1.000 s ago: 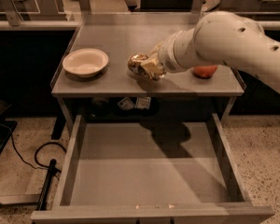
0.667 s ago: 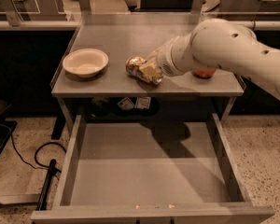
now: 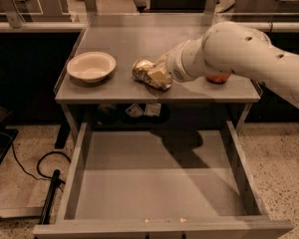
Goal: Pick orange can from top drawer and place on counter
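Note:
The orange can (image 3: 142,69), crushed and golden-brown, sits at the front middle of the counter (image 3: 139,39). My gripper (image 3: 157,76) reaches in from the right on the white arm (image 3: 239,54) and is at the can, its fingers (image 3: 162,76) wrapped around the can's right part. The can looks to be resting on or just above the counter surface. The top drawer (image 3: 159,183) is pulled fully out below the counter and holds nothing I can see.
A white bowl (image 3: 91,66) stands on the counter's left. A red-orange apple (image 3: 218,78) peeks out behind the arm at the counter's right. Small packets (image 3: 144,110) lie under the counter. A black cable (image 3: 45,168) runs on the floor at left.
My gripper has carried the can slightly left and toward the counter's front edge. The bowl and drawer have not moved.

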You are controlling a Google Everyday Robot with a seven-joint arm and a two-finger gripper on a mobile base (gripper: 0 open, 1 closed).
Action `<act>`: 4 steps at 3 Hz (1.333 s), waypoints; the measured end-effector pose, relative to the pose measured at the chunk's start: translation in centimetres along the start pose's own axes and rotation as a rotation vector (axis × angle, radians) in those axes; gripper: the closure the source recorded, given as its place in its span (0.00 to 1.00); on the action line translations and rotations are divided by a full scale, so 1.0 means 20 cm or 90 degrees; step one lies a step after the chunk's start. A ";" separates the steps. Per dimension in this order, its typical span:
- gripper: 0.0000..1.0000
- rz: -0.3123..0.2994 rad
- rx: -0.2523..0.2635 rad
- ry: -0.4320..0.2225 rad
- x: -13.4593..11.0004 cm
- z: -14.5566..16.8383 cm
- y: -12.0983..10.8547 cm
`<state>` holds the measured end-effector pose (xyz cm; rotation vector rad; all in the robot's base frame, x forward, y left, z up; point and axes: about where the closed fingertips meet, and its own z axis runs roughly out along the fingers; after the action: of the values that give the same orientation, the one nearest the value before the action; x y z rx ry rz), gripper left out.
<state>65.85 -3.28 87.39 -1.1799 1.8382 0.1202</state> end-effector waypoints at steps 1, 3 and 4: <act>0.59 0.000 0.000 0.000 0.00 0.00 0.00; 0.13 0.000 0.000 0.000 0.00 0.00 0.00; 0.00 0.000 0.000 0.000 0.00 0.00 0.00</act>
<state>65.84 -3.27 87.40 -1.1801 1.8380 0.1202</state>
